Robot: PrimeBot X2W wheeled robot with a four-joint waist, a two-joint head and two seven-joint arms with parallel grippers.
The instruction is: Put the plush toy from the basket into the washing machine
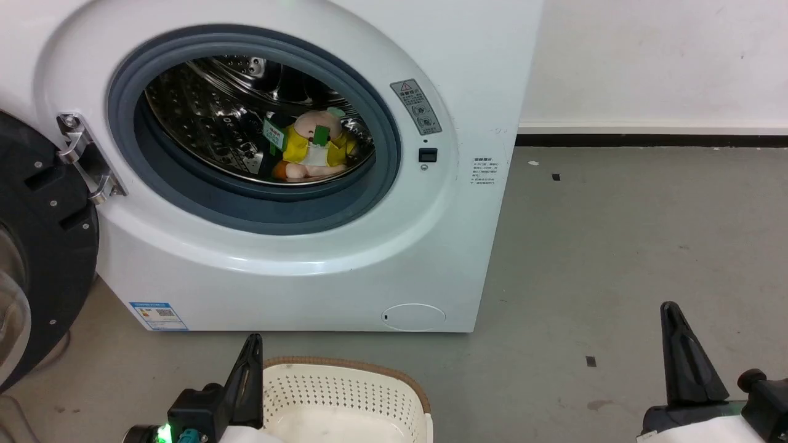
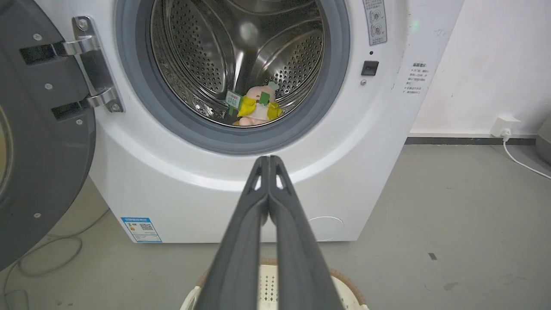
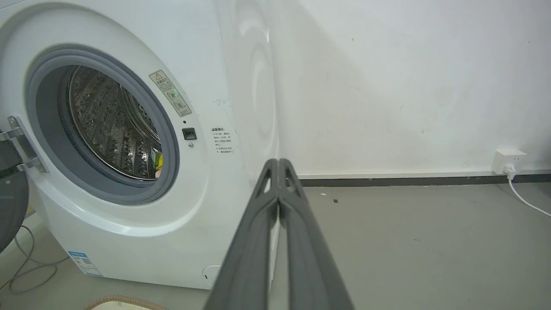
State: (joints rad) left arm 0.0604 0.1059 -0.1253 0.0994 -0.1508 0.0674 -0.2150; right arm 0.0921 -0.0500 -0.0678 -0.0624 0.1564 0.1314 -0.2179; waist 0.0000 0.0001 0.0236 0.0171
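**Toy [image 1: 311, 147] in drum [image 1: 203, 111]**

Toy lies low at the drum's front, inside the washer [image 1: 295, 258]. Door [image 1: 43, 246] hangs open at left. Basket [image 1: 345, 394] sits on the floor just before the washer. Left gripper [image 2: 269, 160] by the basket's left rim, fingers pressed together, holding nothing. Right gripper [image 3: 278, 162] likewise, over bare floor.

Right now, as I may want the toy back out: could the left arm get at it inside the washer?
Probably yes: the door stands open, nothing blocks the way, and the shut left gripper points toward the toy in the drum.
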